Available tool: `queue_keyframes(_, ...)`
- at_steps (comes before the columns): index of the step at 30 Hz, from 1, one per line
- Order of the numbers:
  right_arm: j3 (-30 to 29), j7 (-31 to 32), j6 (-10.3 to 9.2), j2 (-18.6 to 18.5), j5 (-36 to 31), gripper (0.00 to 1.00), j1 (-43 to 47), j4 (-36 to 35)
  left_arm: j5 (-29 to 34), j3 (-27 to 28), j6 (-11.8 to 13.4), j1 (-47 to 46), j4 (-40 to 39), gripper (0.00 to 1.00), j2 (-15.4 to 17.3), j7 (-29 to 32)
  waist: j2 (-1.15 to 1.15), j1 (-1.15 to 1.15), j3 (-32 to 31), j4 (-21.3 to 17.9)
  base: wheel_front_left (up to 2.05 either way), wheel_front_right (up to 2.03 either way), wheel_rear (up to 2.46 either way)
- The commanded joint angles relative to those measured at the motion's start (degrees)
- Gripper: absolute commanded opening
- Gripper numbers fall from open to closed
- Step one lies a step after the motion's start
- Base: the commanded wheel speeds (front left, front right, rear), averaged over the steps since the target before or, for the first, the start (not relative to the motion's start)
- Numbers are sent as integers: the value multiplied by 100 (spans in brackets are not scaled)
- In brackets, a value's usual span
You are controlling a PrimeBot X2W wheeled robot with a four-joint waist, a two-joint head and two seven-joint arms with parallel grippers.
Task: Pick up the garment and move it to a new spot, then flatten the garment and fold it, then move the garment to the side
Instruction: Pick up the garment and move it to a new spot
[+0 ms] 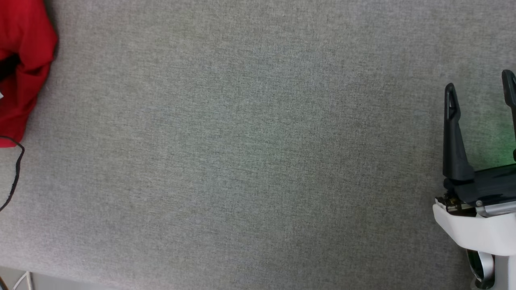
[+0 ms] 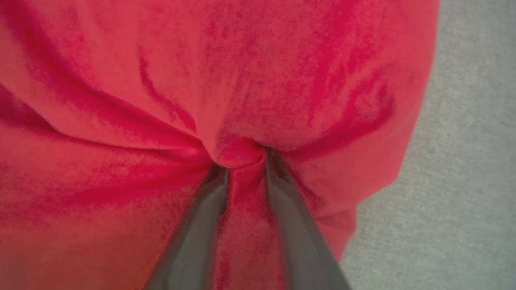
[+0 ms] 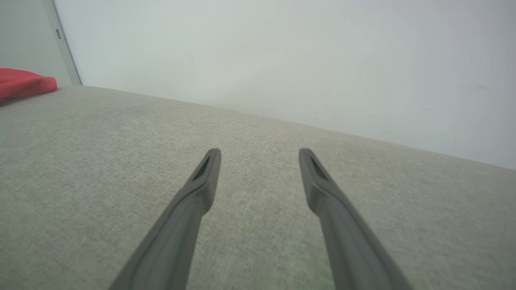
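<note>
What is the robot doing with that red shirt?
The robot's left pincer is pinching a bunch of the red shirt, which sits crumpled at the left side of the grey table. The right pincer is open and holds nothing, hovering over a bare part of the table. The shirt isn't flattened or folded yet.

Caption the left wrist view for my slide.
Left hand pinching a fold of the red garment between its fingers, grey fabric surface alongside.

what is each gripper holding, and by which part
The left gripper pinches a bunched fold of the red garment; which part cannot be told. The right gripper is open and empty.
</note>
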Motion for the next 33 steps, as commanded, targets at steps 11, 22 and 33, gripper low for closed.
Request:
queue_keyframes(11,184,-14,-2,125,140,100,68,230,252,-521,3,-441,-682,0,498,-662,0,0,-913,-8,0,0,0)
queue_keyframes(22,273,-14,-2,227,350,100,206,467,372,-1140,3,-1137,-1802,0,876,-645,0,0,-1728,-222,0,0,0)
queue_keyframes(33,271,-14,-2,233,828,100,299,609,551,-1946,3,-2059,-2864,0,478,-384,0,0,-2214,-785,0,0,0)
